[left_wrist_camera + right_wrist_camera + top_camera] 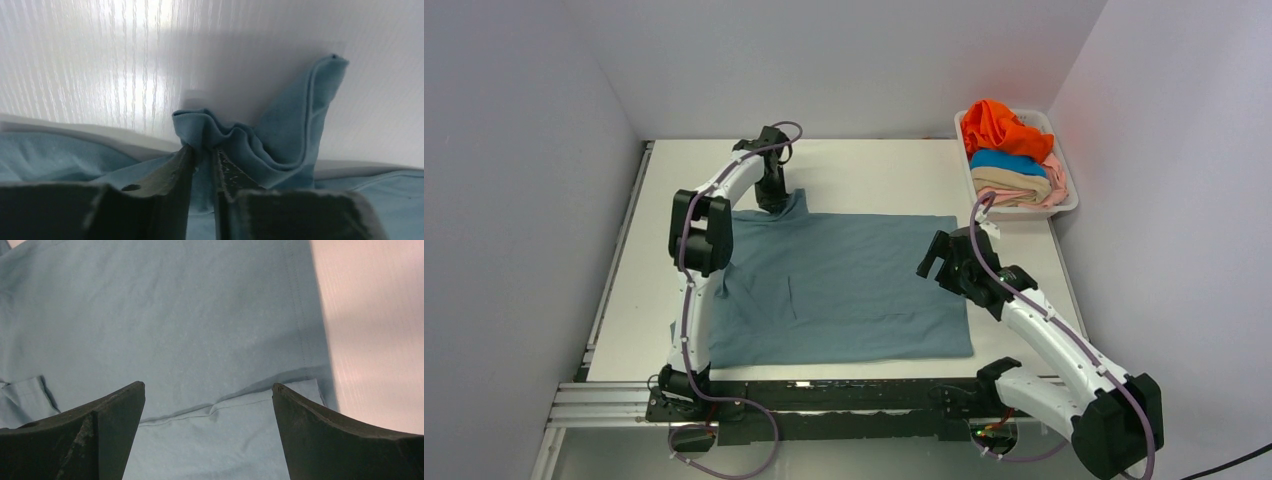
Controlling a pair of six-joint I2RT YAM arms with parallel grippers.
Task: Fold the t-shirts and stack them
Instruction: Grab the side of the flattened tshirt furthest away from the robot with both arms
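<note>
A dusty grey-blue t-shirt (844,285) lies spread flat across the middle of the table. My left gripper (774,200) is shut on its far left corner, which bunches up between the fingers in the left wrist view (202,150). My right gripper (939,262) hovers open over the shirt's right edge; the right wrist view shows a folded hem (220,405) of that shirt between the wide-apart fingers (207,387). An orange t-shirt (999,128), a bright blue one (1007,160), a tan one (1012,184) and a pale pink one (1055,190) lie piled in the basket.
A white plastic basket (1064,205) stands at the back right corner of the table. White walls close in behind and on both sides. The arm bases sit on a black rail (844,400) at the near edge.
</note>
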